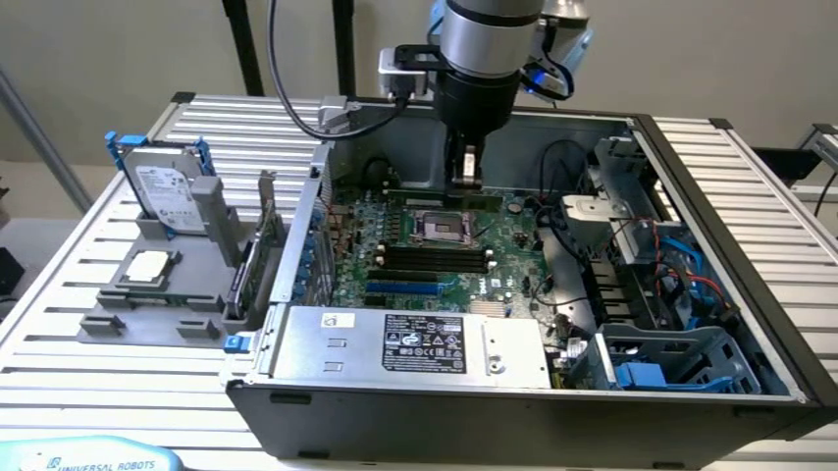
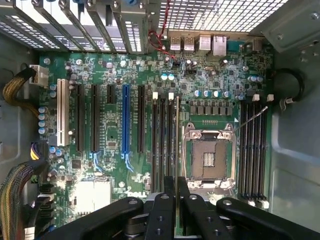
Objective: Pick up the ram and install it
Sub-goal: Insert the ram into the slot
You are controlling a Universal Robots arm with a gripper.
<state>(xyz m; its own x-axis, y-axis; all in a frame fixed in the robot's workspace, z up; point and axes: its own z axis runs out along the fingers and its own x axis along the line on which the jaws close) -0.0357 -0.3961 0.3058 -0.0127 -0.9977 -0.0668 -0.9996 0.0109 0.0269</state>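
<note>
In the exterior view, the arm (image 1: 478, 59) reaches down into the open computer case (image 1: 707, 245) on the tabletop (image 1: 53, 324). Its jaws are clamped on the ram (image 1: 492, 197), which is held level just above the motherboard (image 1: 508, 240), beside the processor socket (image 1: 439, 228).

In the wrist view, the ram (image 2: 177, 135) shows edge-on between the closed jaws, over the memory slots (image 2: 162, 145) next to the socket (image 2: 207, 157).

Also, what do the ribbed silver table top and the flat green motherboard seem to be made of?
Ribbed silver table top: likely aluminium, matt, judging by its extruded-looking slats. Flat green motherboard: apparently laminate circuit board with a glossy green coat, showing solder points.
</note>
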